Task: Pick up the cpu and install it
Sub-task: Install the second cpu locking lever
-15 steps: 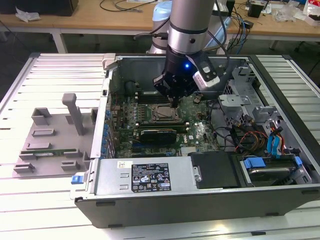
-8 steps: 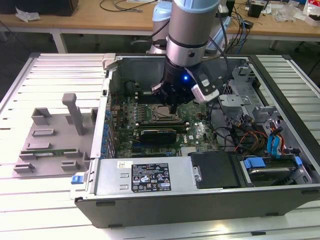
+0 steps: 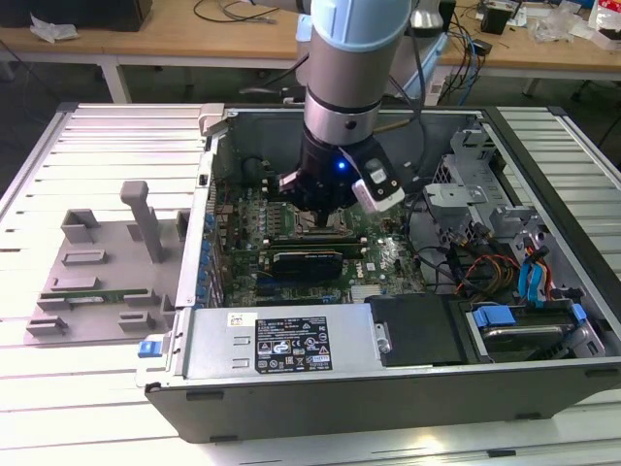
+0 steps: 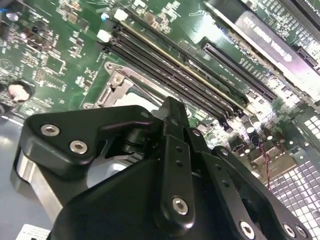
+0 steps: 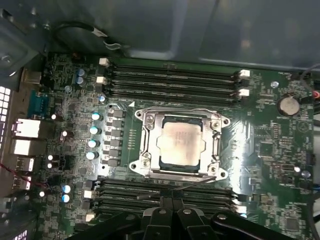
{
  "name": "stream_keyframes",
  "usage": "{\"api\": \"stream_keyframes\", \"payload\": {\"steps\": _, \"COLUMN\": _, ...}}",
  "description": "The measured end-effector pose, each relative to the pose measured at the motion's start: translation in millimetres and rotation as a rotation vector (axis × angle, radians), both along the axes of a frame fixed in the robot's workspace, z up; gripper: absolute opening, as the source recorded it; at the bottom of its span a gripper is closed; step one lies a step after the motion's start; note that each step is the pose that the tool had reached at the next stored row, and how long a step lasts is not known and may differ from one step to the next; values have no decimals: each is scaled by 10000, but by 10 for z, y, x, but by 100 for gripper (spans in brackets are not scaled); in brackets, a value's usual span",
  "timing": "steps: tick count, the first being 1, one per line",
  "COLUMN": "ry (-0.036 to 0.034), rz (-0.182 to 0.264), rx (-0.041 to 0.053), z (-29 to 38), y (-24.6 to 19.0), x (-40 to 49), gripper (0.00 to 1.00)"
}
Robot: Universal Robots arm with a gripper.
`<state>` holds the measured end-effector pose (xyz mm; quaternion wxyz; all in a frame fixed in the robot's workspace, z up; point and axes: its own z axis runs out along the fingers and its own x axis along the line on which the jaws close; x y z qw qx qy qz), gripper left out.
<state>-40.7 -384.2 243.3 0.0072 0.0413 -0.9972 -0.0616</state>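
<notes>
Poised low inside the open computer case point(image 3: 543, 383), directly over the motherboard point(image 5: 270, 145). Cpu point(image 5: 180, 143) already lying flat in the socket frame point(image 5: 145, 145), straight beneath the tool point(image 3: 325, 216), between memory slots point(image 5: 172, 80) on either side. Nothing gripped as far as visible; jaw opening impossible to tell, with only the black linkage point(image 4: 172, 150) in sight in the second wrist view. Judged as the install step, placement apparently done. Calls next for checking square seating and backing away without nudging the chip.
</notes>
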Motion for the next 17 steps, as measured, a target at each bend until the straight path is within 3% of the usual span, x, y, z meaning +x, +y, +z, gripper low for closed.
{"api": "stream_keyframes", "payload": {"steps": 5, "ry": 0, "rz": 0, "rx": 16, "z": -86, "y": 0, "x": -51, "gripper": 11}}
{"api": "stream_keyframes", "payload": {"steps": 17, "ry": 0, "rz": 0, "rx": 38, "z": -181, "y": 0, "x": -115, "gripper": 11}}
